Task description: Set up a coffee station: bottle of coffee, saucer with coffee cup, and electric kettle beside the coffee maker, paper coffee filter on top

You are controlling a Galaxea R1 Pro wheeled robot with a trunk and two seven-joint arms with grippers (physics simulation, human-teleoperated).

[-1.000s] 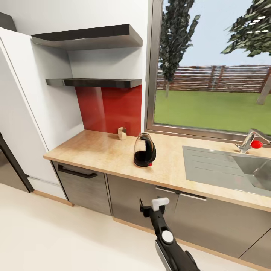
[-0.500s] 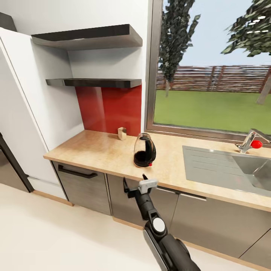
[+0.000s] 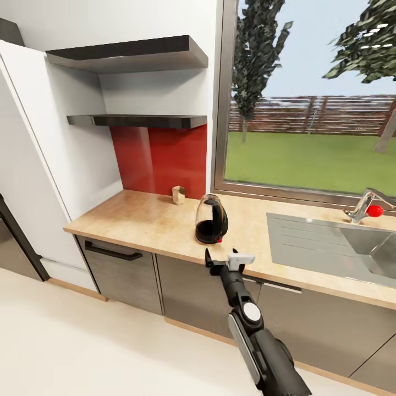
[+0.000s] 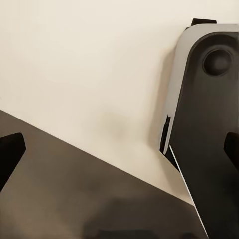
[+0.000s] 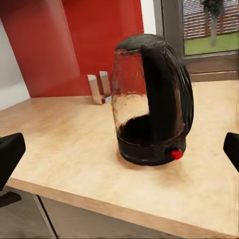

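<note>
The electric kettle (image 3: 211, 220), a rounded glass jug with a dark base and a red mark, stands upright on the kitchen countertop (image 3: 143, 220) near its front edge. My right gripper (image 3: 223, 259) hovers open just in front of the counter edge, below the kettle and apart from it. In the right wrist view the kettle (image 5: 149, 114) sits centred ahead of the wide-spread fingers of the right gripper (image 5: 120, 152). My left gripper (image 4: 119, 152) is open over pale floor beside the robot's dark body. The coffee maker, bottle of coffee, paper coffee filter, saucer and coffee cup are out of view.
A small beige block (image 3: 178, 194) stands by the red backsplash behind the kettle. The steel sink (image 3: 308, 236) and faucet (image 3: 366, 208) lie to the right. Two dark shelves (image 3: 137, 120) hang above the counter's left end. Grey cabinets (image 3: 308, 324) front the counter.
My right arm has risen toward the counter edge, swinging left and then back right. The gripper now sits higher and closer to the kettle. The kettle has not moved.
</note>
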